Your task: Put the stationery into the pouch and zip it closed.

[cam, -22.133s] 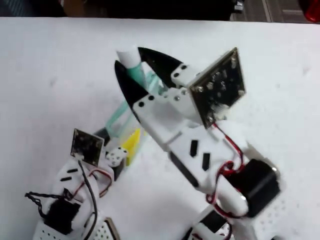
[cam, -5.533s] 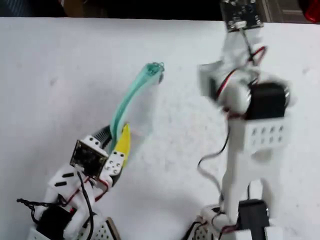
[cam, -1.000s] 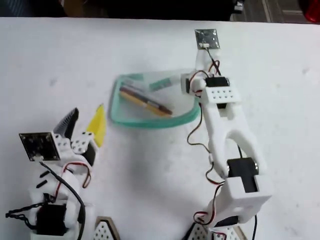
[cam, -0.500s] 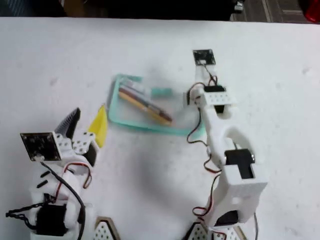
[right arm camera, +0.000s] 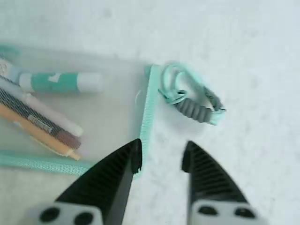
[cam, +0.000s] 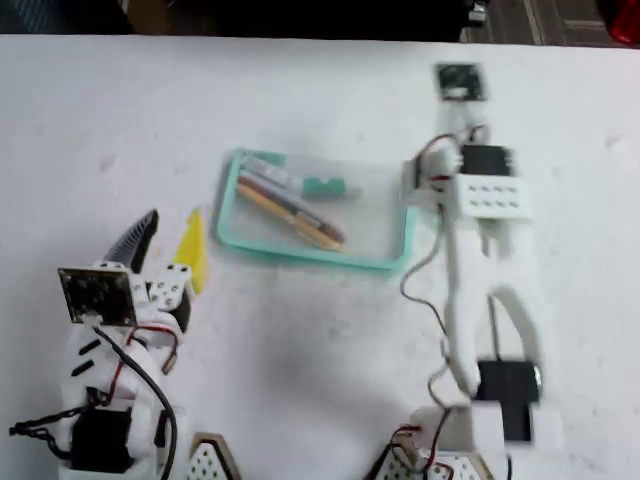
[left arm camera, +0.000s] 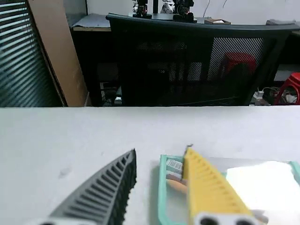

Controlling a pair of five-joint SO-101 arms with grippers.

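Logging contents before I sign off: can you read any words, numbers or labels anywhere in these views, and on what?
None can be read.
White marks on the teal stick in the pouch: too blurred.
Small print on the pens: too small.
White label at the pouch's end: blurred.

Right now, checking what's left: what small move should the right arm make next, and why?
Probably lift the right end effector clear: it hangs open, the pens lie inside the pouch, and the zipper pull sits at the pouch's end.
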